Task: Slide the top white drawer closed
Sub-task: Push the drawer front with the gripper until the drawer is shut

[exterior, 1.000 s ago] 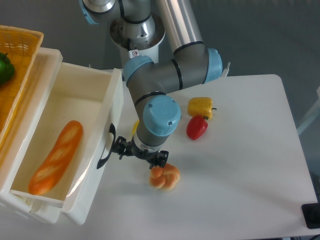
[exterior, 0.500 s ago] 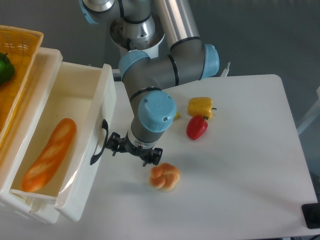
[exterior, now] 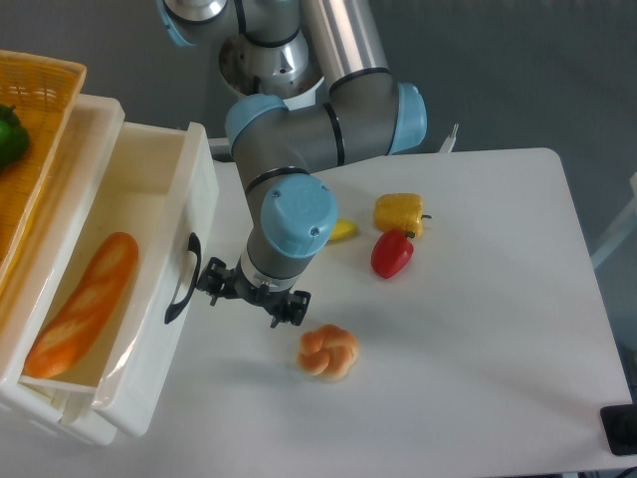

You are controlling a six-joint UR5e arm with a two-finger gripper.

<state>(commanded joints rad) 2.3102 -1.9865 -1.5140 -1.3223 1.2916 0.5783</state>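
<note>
You are looking down on a white table (exterior: 478,398) with a smooth, matte top and rounded corners; its far right corner shows near the top of the view and its right edge runs down toward a dark object (exterior: 619,430) at the lower right. Beyond the table the floor (exterior: 537,70) is plain grey.

At the table's left edge stands the white cabinet, and the top white drawer (exterior: 149,289) is pulled partway out of it, its glossy front panel facing right with the black arched handle (exterior: 182,279) on it. Inside the drawer lies a long baguette (exterior: 82,304). Left of the drawer, at the far left corner, you see a woven yellow basket (exterior: 45,110) with something green (exterior: 8,134) in it.

The gripper (exterior: 253,296) hangs from the arm (exterior: 299,149) just right of the drawer front, close beside the handle; you cannot tell from this angle whether it touches the panel. Its two fingers point down toward the table and stand apart, grasping nothing.

On the table's bare middle, a knotted bread roll (exterior: 328,352) sits near the gripper. Further toward the far edge, a red pepper (exterior: 392,254) and a yellow pepper (exterior: 399,213) lie touching each other, and a small yellow item (exterior: 342,231) peeks out from under the arm.
</note>
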